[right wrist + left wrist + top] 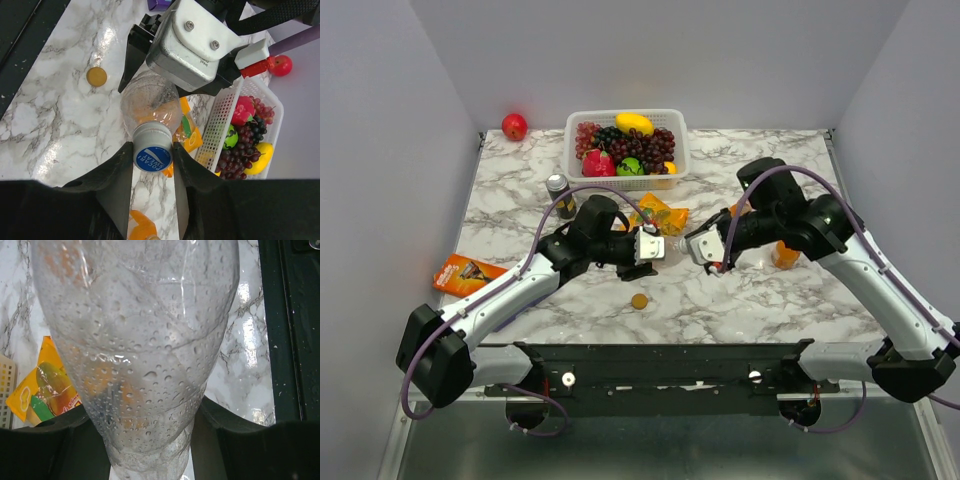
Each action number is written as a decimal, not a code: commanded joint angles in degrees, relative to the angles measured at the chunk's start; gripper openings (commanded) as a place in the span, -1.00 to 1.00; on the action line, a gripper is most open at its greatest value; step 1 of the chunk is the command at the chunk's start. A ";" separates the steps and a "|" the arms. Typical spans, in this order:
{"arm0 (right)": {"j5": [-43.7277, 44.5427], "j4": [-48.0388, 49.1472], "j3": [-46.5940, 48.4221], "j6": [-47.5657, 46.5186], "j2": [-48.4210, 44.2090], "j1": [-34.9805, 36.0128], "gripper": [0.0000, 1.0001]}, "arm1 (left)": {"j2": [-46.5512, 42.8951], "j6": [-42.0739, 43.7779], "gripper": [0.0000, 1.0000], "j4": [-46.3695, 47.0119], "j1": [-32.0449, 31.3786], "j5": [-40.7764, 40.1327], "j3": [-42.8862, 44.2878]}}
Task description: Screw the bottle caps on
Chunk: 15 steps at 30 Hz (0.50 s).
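Marble table (750,300), white-walled bay: nearest the arms' bases, one golden-orange cap (639,300) lay loose, just in front of the left gripper (655,250). Mid-table, the left gripper was clamped round the body of the clear bottle (149,97), long axis steeply tilted and rising left to right, mouth pointing straight at the right gripper (153,150). That gripper's jaws sat against both sides of the white cap (152,156), seated on the mouth and in line with the bottle; further back, an orange bottle (785,255) showed behind the right arm
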 commanded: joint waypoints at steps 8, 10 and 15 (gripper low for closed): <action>0.51 -4.11 13.07 28.44 12.96 -0.80 -0.99 | -2.18 -5.71 -1.00 14.62 -0.29 -13.54 -1.22; 0.85 -4.91 15.97 39.34 17.97 -1.85 -0.99 | -3.33 -7.38 -1.00 21.45 -0.29 -20.02 -2.71; 2.87 -4.22 18.10 61.89 23.17 -4.58 -0.99 | -4.65 -10.03 -1.00 30.19 -1.07 -31.91 -4.04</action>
